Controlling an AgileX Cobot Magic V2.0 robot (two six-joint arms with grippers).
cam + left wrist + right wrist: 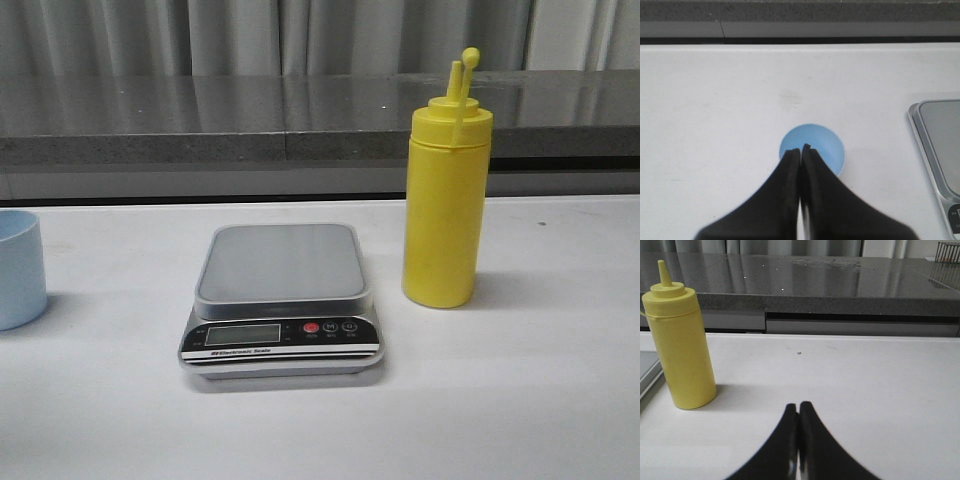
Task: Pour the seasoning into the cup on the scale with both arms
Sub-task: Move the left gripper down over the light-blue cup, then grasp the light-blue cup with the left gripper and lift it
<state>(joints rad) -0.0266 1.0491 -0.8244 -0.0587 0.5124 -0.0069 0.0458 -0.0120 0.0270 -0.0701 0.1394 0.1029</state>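
— Done so far? Nothing, judging from the layout. Flat digital kitchen scale with grey square platform and black front panel [283,300] sitting mid-desk, platform bare.

— And the small light blue plastic tumbler [20,270]?
— Standing on the white desk [520,400], well apart from the scale, off to the left, partly cut by the edge of the front view. Seen from above in the left wrist view [812,145], upright, mouth open, apparently empty.

— Tall yellow plastic squeeze bottle [446,200]?
— Upright on the desk just right of the scale, not touching it. Tethered round-tipped cap hanging off beside the narrow nozzle, so nozzle uncapped. Also visible in the right wrist view [681,345], untouched.

— Left black two-finger pincer [801,149]?
— Fingers pressed together, gripping nothing, high above the desk, short of the tumbler and pointing toward it.

— Right black pincer [798,406]?
— Likewise closed tight on nothing, well above bare desk, near the bottle but clear of it.

— Left to do, then?
— Probably everything: opening both pincers, taking the tumbler, setting it on the grey platform, taking the bottle, tipping over the tumbler. No seasoning poured yet, as far as can be told. Display digits too small to read.
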